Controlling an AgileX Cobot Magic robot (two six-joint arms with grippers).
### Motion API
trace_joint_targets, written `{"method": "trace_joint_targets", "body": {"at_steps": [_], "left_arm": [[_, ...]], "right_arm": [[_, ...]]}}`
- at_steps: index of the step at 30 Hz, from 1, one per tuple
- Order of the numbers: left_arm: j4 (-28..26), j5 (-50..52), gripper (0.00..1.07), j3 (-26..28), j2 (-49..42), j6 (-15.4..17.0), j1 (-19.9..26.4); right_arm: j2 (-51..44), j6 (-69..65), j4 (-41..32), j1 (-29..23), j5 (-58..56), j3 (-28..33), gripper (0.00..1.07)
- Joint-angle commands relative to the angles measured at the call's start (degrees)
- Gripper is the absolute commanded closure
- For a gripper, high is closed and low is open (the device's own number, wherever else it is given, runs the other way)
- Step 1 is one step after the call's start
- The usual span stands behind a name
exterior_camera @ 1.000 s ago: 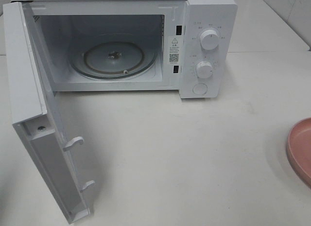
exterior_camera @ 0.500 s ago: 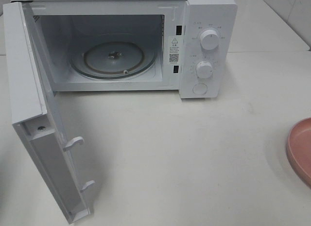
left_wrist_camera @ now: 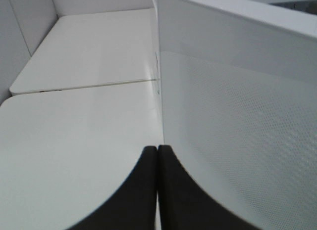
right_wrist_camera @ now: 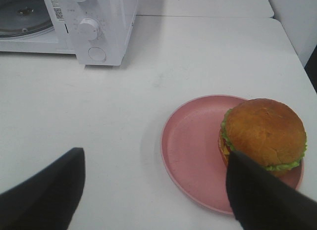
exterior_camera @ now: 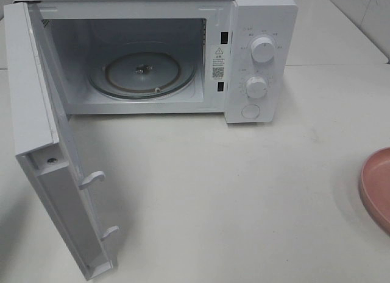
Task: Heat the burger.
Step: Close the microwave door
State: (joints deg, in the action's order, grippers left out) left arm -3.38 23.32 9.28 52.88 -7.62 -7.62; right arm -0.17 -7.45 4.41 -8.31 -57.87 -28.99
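Tabletop [exterior_camera: 244, 192] of smooth white carries an open white microwave [exterior_camera: 256, 27] and a round pink plate [right_wrist_camera: 193, 146] under the glossy golden-brown burger [right_wrist_camera: 265, 131], beside which the right gripper [right_wrist_camera: 153, 190] hangs spread wide while the left gripper [left_wrist_camera: 157, 190] is clenched on nothing.

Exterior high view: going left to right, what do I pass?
Open microwave door → glass turntable → control knobs → pink plate at the right edge.

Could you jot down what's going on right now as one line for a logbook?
door: open | turntable: bare | burger: on plate | left gripper: shut, empty, beside door | right gripper: open, near burger
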Motion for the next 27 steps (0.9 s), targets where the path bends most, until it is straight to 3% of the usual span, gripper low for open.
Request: {"method": "trace_joint_targets", "body": {"at_steps": [1,10,22,27], "left_arm": [[0.57,4.64,1.07,0.06,4.3,0.46,-1.83],[3.38,13.35,1.07,1.55,15.99,4.87,-7.91],[4.64,15.93,1.07,9.57,26.36,5.04,-16.5],[2.81,17.07,1.07,14.78,31.86,5.04,-21.08]], "right_arm": [[-1.6,0.74,0.11,0.23,0.69,0.06,0.31],[-1.6,0.74,0.11,0.23,0.69,0.06,0.31],[-1.6,0.74,0.11,0.23,0.69,0.06,0.31],[-1.6,0.74,0.11,0.23,0.69,0.06,0.31]]}}
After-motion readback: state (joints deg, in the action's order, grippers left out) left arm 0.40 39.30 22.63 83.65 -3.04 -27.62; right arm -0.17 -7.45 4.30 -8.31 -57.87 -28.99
